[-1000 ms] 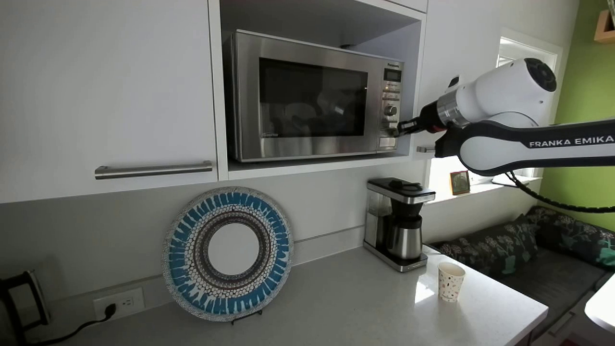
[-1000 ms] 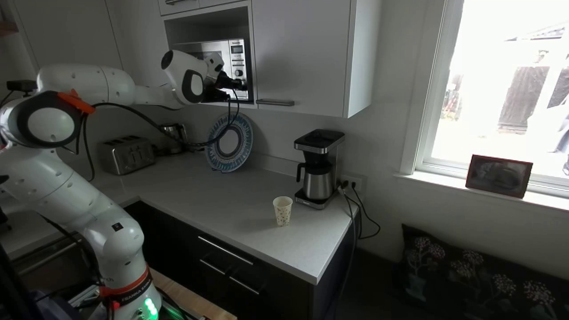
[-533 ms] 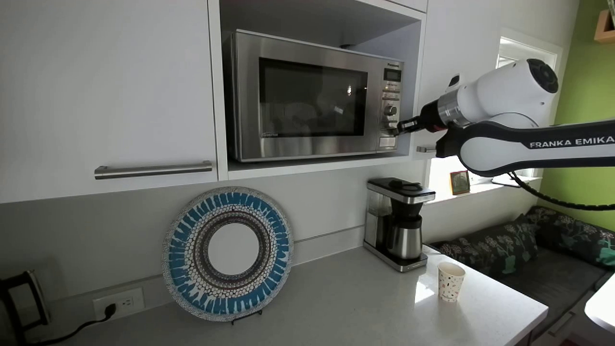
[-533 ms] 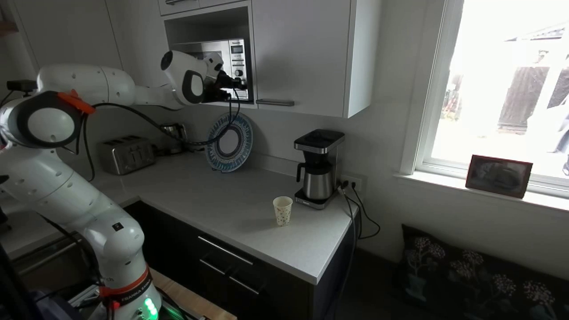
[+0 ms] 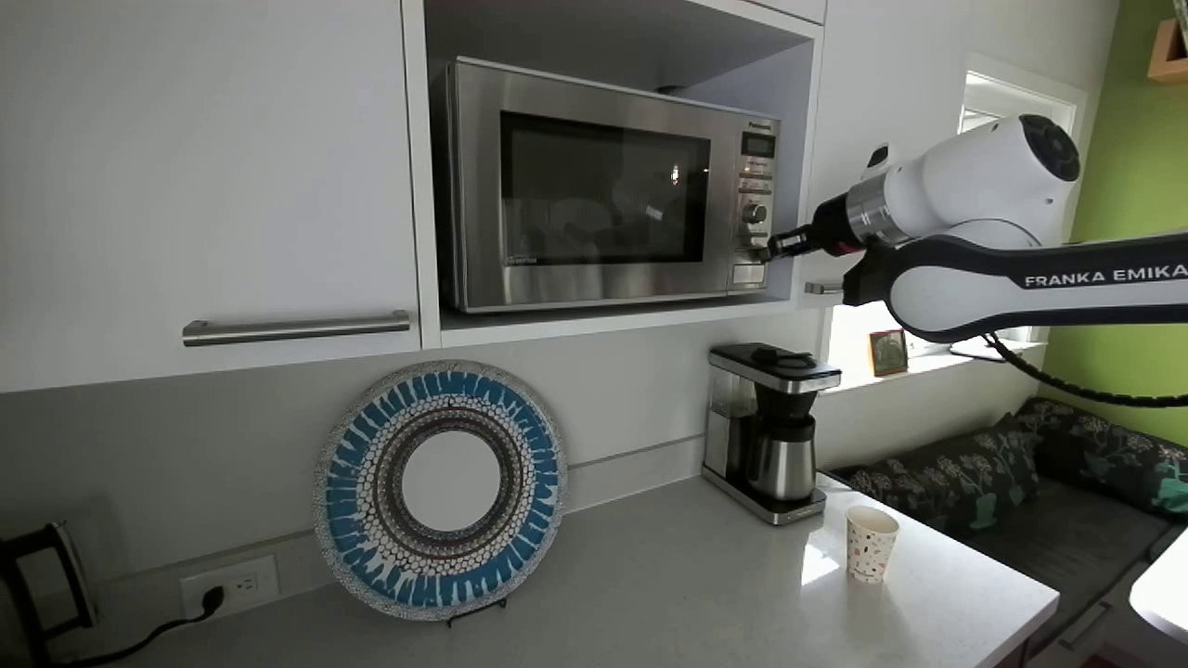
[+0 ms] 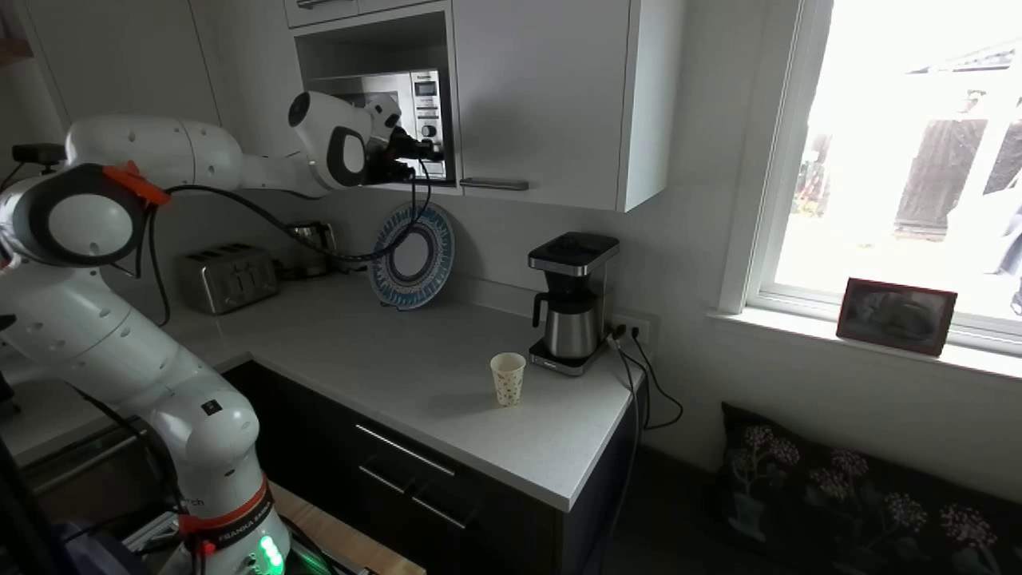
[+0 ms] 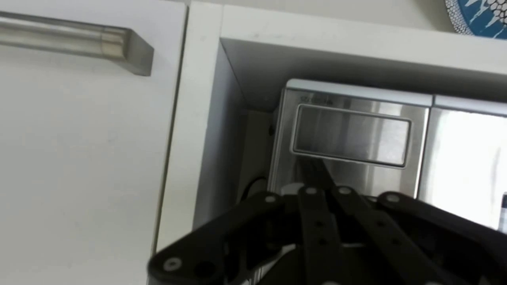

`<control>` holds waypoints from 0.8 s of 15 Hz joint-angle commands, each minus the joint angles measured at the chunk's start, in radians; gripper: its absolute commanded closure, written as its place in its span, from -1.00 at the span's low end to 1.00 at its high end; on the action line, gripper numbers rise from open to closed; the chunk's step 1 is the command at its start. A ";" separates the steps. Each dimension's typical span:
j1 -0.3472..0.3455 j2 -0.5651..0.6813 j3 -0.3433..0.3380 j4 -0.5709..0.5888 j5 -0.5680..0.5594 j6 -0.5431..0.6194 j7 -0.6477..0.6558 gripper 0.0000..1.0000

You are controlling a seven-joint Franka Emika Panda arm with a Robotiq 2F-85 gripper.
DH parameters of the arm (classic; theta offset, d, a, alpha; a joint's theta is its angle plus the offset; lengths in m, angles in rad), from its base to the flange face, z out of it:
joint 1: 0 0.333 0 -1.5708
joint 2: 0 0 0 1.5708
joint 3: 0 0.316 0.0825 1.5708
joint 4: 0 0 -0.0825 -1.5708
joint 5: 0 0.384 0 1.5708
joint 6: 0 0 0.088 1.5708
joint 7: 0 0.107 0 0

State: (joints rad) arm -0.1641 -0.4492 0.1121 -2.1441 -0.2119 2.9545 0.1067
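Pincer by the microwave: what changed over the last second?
Very little. Arm nudged very slightly rightward in an exterior view; a small bright glint appeared on the microwave. Nothing taken hold of or let go. Unchanged: shut pincer by the control panel, paper cup, coffee maker.

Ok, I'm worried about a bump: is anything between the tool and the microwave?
Nothing visible: the shut tool is right by the microwave, below its dial; whether they touch is unclear.

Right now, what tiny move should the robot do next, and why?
Perhaps ease the gripper slightly down, toward the big rectangular button on the microwave: the gripper is shut and its tip seems just above that button, while the microwave is closed. Whether it touches anything, I can't tell.
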 commanded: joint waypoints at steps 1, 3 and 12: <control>-0.023 -0.047 0.022 0.002 -0.013 -0.092 0.018 1.00; -0.045 -0.075 0.040 0.007 -0.022 -0.161 0.034 1.00; -0.062 -0.174 0.067 0.063 -0.091 -0.524 0.078 -0.43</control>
State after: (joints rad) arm -0.2170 -0.5936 0.1648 -2.0938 -0.2661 2.5276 0.1487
